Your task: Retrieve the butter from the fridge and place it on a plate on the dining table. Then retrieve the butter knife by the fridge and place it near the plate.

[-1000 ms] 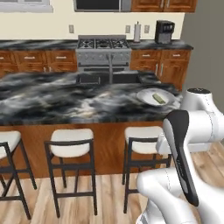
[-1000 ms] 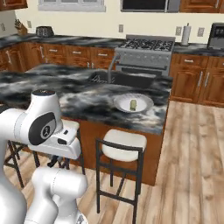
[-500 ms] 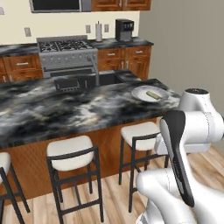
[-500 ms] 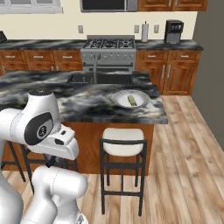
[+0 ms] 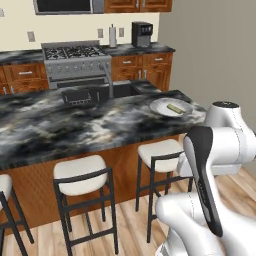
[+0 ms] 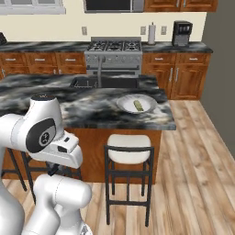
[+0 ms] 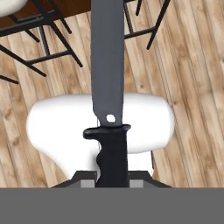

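In the hand view the gripper point(image 7: 113, 183) has its jaws clamped on the black handle of the butter knife point(image 7: 108, 87), whose grey blade points away over the wood floor point(image 7: 188, 65) and black stool legs. Past the white-cushioned stools point(image 6: 129, 149) stands the dining table point(image 6: 82, 108) with its marbled top, and near its right end lies the plate point(image 6: 136, 103) with the butter point(image 6: 137, 106) resting on it. Farther off, the sink point(image 6: 105, 82) is sunk in the table's far side, and the stove point(image 6: 114, 48) stands against the back wall.
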You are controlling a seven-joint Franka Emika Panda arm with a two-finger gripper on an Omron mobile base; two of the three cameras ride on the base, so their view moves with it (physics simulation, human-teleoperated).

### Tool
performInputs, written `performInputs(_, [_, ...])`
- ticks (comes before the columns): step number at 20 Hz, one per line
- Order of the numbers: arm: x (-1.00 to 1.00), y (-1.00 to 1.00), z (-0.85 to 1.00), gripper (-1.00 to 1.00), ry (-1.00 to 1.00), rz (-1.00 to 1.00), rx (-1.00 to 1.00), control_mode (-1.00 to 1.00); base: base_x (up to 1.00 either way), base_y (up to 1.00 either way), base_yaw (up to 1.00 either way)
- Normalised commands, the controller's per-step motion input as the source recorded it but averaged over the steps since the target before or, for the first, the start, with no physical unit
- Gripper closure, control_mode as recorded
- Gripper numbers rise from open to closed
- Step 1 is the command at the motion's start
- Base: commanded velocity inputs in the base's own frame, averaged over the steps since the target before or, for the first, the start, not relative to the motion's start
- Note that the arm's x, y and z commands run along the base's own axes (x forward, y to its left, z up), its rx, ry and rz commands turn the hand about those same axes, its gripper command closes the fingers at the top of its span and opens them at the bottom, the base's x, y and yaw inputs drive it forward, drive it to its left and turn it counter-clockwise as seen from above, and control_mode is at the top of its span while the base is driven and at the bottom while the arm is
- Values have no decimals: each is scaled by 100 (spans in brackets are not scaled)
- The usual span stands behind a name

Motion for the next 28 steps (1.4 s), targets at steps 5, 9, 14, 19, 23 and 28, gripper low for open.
performInputs(5, [0, 0, 0, 100, 0, 0, 0, 100, 14, -1, 0])
performInputs(9, [0, 0, 0, 100, 0, 0, 0, 100, 20, -6, 5])
performInputs(14, [0, 0, 0, 100, 0, 0, 0, 100, 28, -1, 6])
performInputs(19, [0, 0, 0, 100, 0, 0, 0, 100, 61, -2, 11])
performInputs(23, [0, 0, 0, 100, 0, 0, 0, 100, 68, 0, 8])
performInputs(28, [0, 0, 0, 100, 0, 0, 0, 100, 33, -1, 3])
